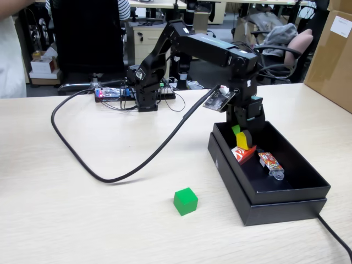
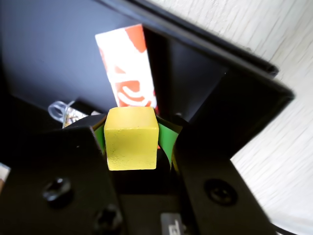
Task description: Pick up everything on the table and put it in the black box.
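Now, in the fixed view, the tool point(image 1: 242, 137) hangs over the shallow matte black cardboard box point(image 1: 286, 193) near the right edge of the beige wood-grain surface point(image 1: 82, 220), gripping a small yellow cube point(image 1: 242, 140). Below it, a red-and-white rectangular packet point(image 1: 242, 154) leans inside the box. A green cube point(image 1: 185, 201) sits on the surface near its front edge. In the wrist view, green-padded fingers point(image 2: 165, 140) clamp the yellow cube's point(image 2: 131, 138) sides above the packet point(image 2: 128, 73).

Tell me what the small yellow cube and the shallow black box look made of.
The small yellow cube looks like painted wood or hard plastic: matte, slightly pitted faces, softened edges; which one is unclear. The shallow black box looks like matte cardboard: flat non-glossy walls, a doubled folded rim, crisp corners.
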Controlling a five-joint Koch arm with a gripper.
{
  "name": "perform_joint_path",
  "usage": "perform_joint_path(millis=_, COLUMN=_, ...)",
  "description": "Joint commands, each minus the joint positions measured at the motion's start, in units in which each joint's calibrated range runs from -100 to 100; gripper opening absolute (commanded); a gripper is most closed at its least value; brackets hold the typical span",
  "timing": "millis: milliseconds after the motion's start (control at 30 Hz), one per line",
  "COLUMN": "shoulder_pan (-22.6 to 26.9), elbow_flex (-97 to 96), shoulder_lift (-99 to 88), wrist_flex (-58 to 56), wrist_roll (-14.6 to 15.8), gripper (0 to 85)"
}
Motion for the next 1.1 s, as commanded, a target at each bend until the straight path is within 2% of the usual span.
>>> perform_joint_path(millis=0, shoulder_pan=0.05, elbow_flex=0.55, shoulder_lift=-1.59, wrist_flex=1.55, wrist_roll=0.00, gripper=1.2)
perform_joint_path(millis=167, shoulder_pan=0.15, elbow_flex=-2.54, shoulder_lift=-3.20, wrist_flex=1.46, wrist_roll=-0.10, gripper=18.5)
perform_joint_path(millis=367, shoulder_pan=-0.15, elbow_flex=-2.99, shoulder_lift=-7.44, wrist_flex=0.69, wrist_roll=-0.44, gripper=33.8)
perform_joint_path(millis=767, shoulder_pan=-1.03, elbow_flex=-0.72, shoulder_lift=-25.23, wrist_flex=0.51, wrist_roll=-0.49, gripper=34.8)
perform_joint_path(millis=900, shoulder_pan=-4.54, elbow_flex=0.64, shoulder_lift=-26.60, wrist_flex=0.60, wrist_roll=-0.59, gripper=34.8)
perform_joint_path(millis=1067, shoulder_pan=-11.48, elbow_flex=1.00, shoulder_lift=-22.93, wrist_flex=2.59, wrist_roll=-2.49, gripper=36.7)
